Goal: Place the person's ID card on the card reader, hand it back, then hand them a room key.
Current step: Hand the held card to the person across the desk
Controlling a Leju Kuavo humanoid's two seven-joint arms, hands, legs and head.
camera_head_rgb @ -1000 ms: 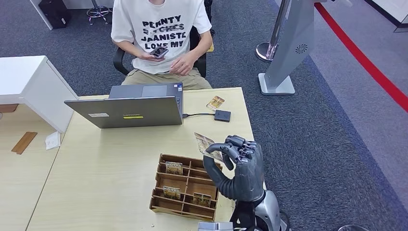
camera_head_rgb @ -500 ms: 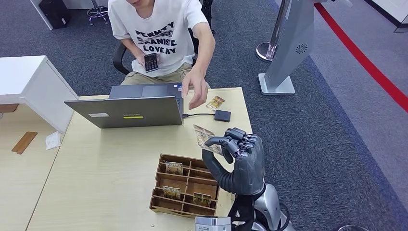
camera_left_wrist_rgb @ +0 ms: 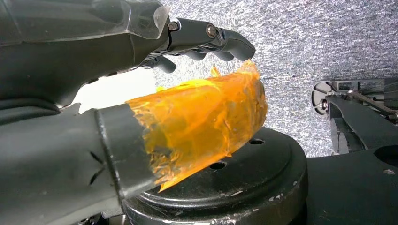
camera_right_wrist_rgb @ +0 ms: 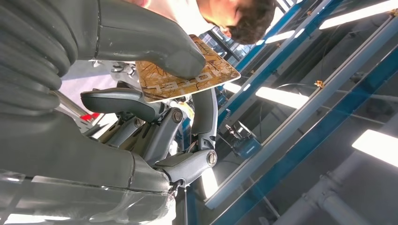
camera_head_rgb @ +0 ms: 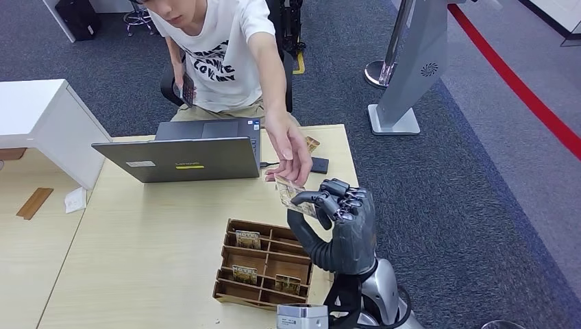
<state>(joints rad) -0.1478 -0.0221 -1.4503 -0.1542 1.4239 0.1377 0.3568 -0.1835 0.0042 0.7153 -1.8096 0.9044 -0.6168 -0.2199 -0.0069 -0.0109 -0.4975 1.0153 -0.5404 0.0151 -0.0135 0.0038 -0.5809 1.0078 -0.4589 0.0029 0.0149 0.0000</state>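
Observation:
My right hand (camera_head_rgb: 340, 223) is raised over the table's right side and pinches a brown patterned room key card (camera_head_rgb: 289, 192) between thumb and fingers. The right wrist view shows that card (camera_right_wrist_rgb: 187, 75) under the thumb of the right hand (camera_right_wrist_rgb: 117, 93), printed "HOTEL". A person's hand (camera_head_rgb: 291, 159) stretches across the table, and its fingertips reach the card's upper edge. The black card reader (camera_head_rgb: 318, 165) lies beyond, with the ID card (camera_head_rgb: 313, 143) behind it, partly hidden by the person's arm. My left hand (camera_left_wrist_rgb: 141, 93) hangs over the floor, fingers apart, holding nothing.
A wooden divided box (camera_head_rgb: 264, 264) with several key cards sits just left of my right hand. An open laptop (camera_head_rgb: 181, 159) stands at the table's far side, wired to the reader. The person sits behind it, a phone (camera_head_rgb: 188, 88) in their other hand.
The person has leaned forward and stretched an arm from their lap to the held key card. My right hand has stayed nearly in place with the card.

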